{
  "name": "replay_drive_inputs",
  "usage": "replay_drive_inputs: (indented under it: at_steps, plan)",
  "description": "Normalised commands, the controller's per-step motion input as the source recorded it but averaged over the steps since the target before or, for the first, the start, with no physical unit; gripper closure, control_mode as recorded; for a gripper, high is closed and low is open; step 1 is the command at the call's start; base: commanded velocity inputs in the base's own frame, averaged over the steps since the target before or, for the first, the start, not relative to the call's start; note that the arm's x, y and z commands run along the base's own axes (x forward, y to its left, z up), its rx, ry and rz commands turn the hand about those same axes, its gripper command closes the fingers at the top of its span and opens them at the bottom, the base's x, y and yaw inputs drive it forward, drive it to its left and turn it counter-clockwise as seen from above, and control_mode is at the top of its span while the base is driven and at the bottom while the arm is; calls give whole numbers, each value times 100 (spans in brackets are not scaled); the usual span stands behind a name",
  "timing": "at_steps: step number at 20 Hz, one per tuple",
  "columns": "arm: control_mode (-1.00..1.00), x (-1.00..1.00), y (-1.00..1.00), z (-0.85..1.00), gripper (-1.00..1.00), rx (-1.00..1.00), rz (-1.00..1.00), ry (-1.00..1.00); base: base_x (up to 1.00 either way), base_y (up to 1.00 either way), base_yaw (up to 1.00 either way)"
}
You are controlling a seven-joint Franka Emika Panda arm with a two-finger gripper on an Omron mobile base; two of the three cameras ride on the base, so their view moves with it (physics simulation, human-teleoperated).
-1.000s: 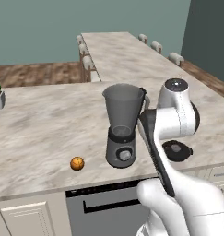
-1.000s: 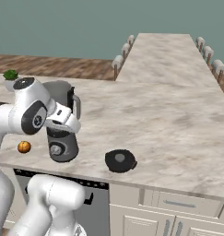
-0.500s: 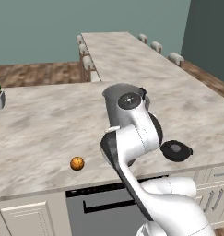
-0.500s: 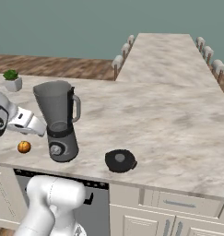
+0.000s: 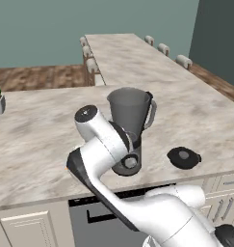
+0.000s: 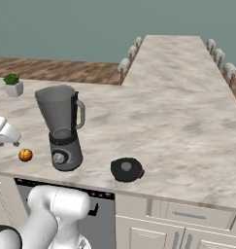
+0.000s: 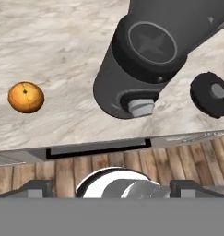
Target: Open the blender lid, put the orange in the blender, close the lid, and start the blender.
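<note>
Right base view puts the blender [image 6: 63, 129] upright near the front edge of the marble surface [image 6: 187, 131], its jar uncovered, with the orange [image 6: 25, 154] at its 9 o'clock and the blender lid [image 6: 126, 168] lying flat at its 4 o'clock, both apart from it. Hand view looks down on the orange [image 7: 26, 97], well apart from the claw [image 7: 111, 186]; the claw is spread.

Blender [image 6: 63, 131] open; lid [image 6: 126, 168] aside; orange [image 6: 25, 155] opposite.
</note>
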Motion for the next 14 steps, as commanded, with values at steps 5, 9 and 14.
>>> replay_drive_inputs:
  at_steps: [5,9,14]
  plan:
    - [-100,31,64,-41,-100,0,4,20,0,0,0]
    - [-100,39,58,-49,-100,0,3,15,0,0,0]
    - [-100,36,19,-37,-100,0,1,3,0,0,0]
